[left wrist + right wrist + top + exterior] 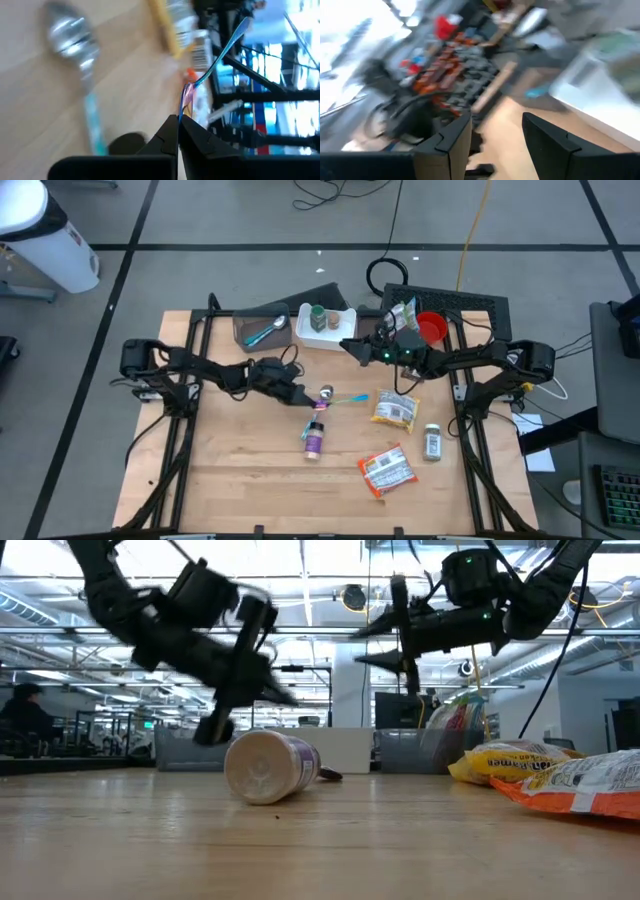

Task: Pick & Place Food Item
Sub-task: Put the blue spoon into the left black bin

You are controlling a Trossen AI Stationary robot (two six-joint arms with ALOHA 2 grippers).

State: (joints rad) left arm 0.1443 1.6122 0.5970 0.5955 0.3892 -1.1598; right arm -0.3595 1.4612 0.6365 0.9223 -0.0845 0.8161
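Observation:
My left gripper (303, 394) (179, 125) is over the middle of the table, shut on a slim blue utensil (215, 57) that sticks out past its fingertips. A metal spoon with a teal handle (75, 45) lies flat on the wood beside it. A purple bottle (315, 435) (268, 768) lies on its side just nearer. A yellow snack bag (393, 410), an orange-and-white bag (385, 470) and a small spice jar (432, 442) lie to the right. My right gripper (347, 346) (495, 135) hangs open, high over the far middle, with nothing between its fingers. My left gripper pinches the blue utensil's near end (181, 112) between its two fingertips. The utensil shows edge-on and runs on along the fingers, away from them. Its far end (245, 25) stands against the room beyond the table; whether it touches the wood I cannot tell.
At the far edge stand a grey bin (262, 330) with another spoon in it, a white tray (325, 325) holding a green-lidded jar, a red cup (430, 330) and a snack bag (400, 315) in a black crate. Bare wood lies at the near left.

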